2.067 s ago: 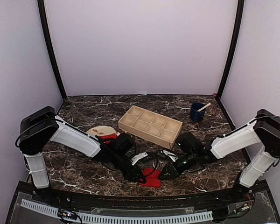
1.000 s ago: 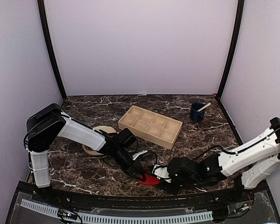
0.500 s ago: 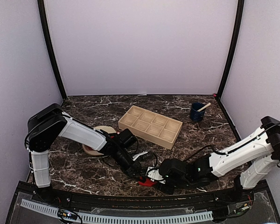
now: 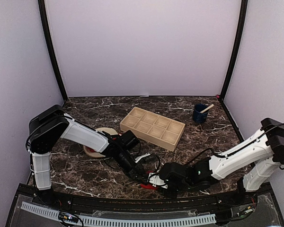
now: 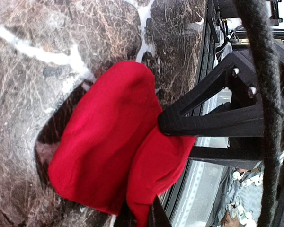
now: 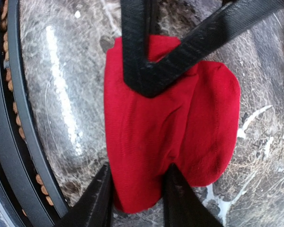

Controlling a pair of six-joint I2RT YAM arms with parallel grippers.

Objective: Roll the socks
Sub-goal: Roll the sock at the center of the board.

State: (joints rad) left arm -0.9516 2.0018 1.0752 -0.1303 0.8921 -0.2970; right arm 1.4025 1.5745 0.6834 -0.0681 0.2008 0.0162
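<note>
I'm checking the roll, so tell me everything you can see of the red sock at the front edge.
The sock is plain red knit fabric, folded over itself into a loose rounded bundle, not a tight roll. It lies on the marble table near the front rim, with the left hand and right hand both touching it.

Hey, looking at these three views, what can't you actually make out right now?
Top view: the red sock is nearly all covered by the left end effector and right end effector; its shape is unreadable.
Left wrist view: the left end effector's lower finger is cut off by the bottom edge, so the grip is unclear.
Top view: the plate is partly hidden behind the left arm.
</note>
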